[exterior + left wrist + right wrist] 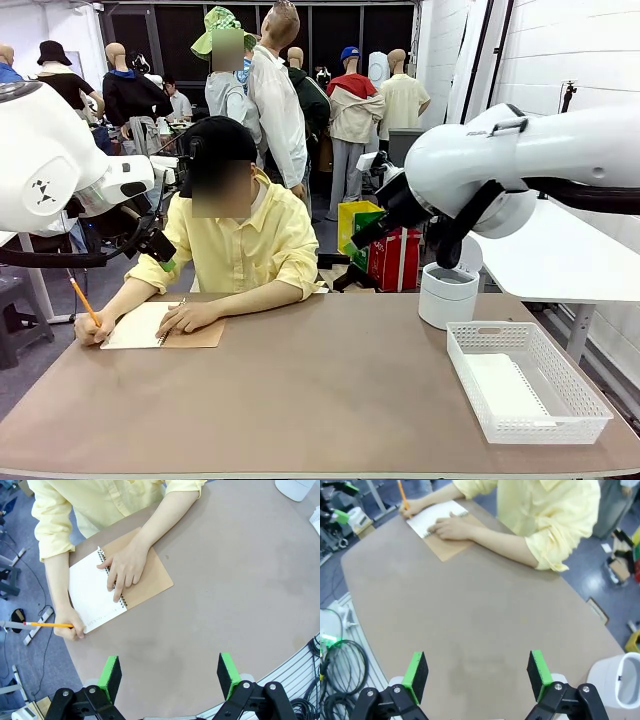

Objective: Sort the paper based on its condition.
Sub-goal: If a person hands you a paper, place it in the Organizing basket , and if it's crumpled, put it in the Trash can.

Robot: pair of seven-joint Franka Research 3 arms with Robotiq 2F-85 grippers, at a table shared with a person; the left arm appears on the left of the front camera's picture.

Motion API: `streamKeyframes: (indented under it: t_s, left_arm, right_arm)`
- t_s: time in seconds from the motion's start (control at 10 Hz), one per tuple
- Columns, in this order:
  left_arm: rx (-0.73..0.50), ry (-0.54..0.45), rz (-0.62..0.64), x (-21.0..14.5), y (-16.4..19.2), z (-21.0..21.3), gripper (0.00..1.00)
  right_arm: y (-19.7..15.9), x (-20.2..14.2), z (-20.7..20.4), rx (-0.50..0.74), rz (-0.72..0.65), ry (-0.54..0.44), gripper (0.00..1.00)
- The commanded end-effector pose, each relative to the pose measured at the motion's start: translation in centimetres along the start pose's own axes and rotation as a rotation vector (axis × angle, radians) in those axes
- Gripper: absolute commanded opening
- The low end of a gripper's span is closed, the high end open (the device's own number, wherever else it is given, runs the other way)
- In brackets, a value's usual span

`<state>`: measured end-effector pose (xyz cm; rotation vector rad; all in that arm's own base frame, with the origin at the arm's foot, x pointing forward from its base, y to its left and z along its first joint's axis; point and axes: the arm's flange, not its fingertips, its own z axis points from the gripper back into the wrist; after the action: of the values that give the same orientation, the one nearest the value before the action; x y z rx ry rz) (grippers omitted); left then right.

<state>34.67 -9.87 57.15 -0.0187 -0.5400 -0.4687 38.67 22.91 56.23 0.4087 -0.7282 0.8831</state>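
A flat white sheet that looks like paper (505, 385) lies inside the white mesh basket (530, 432) at the table's right. At the far left a person writes with an orange pencil (47, 625) on the open page of a spiral notebook (90, 595), the other hand pressing on its binding. My left gripper (170, 677) hangs open high above the bare table, short of the notebook. My right gripper (477, 675) is open too, held high over the table's middle with nothing between its fingers.
A white cylindrical bin (447, 295) stands at the far right, behind the basket. The notebook (135, 325) with its brown cover (200, 335) takes up the far left corner. Both white arms are raised above the table's sides. Cables (340, 655) lie coiled beside the table's edge.
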Motion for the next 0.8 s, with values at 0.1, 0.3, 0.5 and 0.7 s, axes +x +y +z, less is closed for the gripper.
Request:
streamKeyframes:
  t_s: [0.1, 0.3, 0.5, 0.7]
  left_arm:
    - [0.004, 0.000, -0.002, 0.0, 0.1, 0.0, 1.00]
    - [0.004, 0.000, -0.002, 0.0, 0.1, 0.0, 1.00]
    - [0.004, 0.000, -0.002, 0.0, 0.1, 0.0, 1.00]
    - [0.004, 0.000, -0.002, 0.0, 0.1, 0.0, 1.00]
  right_arm:
    - [-0.4, -1.9, -0.3, 0.050, 0.054, -0.076, 1.00]
    - [-0.5, -1.9, -0.4, 0.059, 0.056, -0.078, 1.00]
    - [0.1, -0.9, 0.5, 0.038, 0.038, -0.044, 1.00]
    - [0.1, -0.9, 0.5, 0.038, 0.038, -0.044, 1.00]
